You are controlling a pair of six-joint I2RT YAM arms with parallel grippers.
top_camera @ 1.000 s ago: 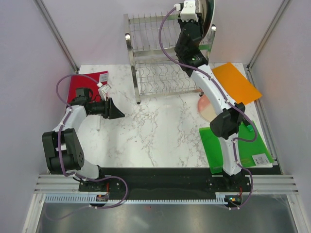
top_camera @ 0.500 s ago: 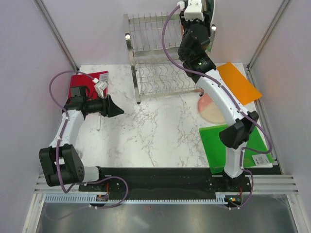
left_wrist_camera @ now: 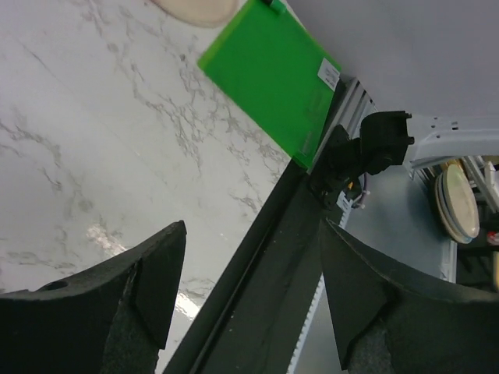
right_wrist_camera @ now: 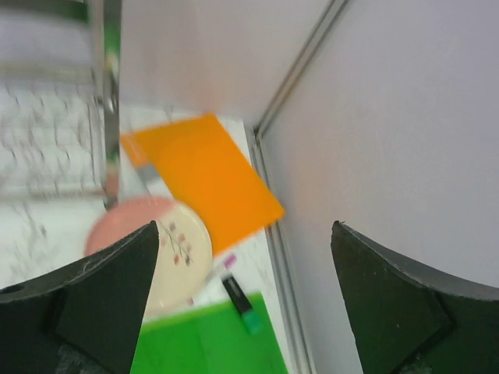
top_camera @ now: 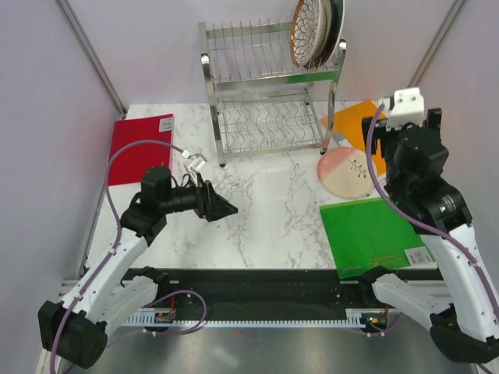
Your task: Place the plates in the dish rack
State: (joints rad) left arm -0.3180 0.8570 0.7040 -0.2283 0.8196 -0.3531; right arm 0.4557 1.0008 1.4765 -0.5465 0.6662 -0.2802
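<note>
Currently, plate count: four accounted for. Three stand upright at the right end of the dish rack (top_camera: 249, 56), upper slotted shelf: the brown plate (top_camera: 304, 33) with white petals faces front, and two further rims (top_camera: 332, 28) show behind it, one pale, one dark teal (they overlap, so their patterns cannot be read). The lower wavy shelf holds nothing. One pink-and-cream plate (top_camera: 347, 173) lies flat on the table (top_camera: 265, 195), near the rack's right front leg.

Boards: three, one each of red board (top_camera: 139, 146), orange board (top_camera: 352, 123) and green board (top_camera: 370, 234).

Left arm: bent up from its base and reaching right, wrist roughly level. The left gripper (top_camera: 224, 208) hovers over bare marble left of centre, well apart from rack and plates, fingers spread with nothing between them.

Right arm: raised at the table's right side, wrist above the orange board's near edge, camera looking down. The right gripper (right_wrist_camera: 244, 227) is spread wide and holds nothing; the pink-and-cream plate and orange board show below it.

Surroundings: the plate sits between the orange and green boards, just beside both; whether it overlaps the orange one cannot be told. A small green-and-black marker (right_wrist_camera: 238, 300) lies beside the plate at the green board's far edge.
</note>
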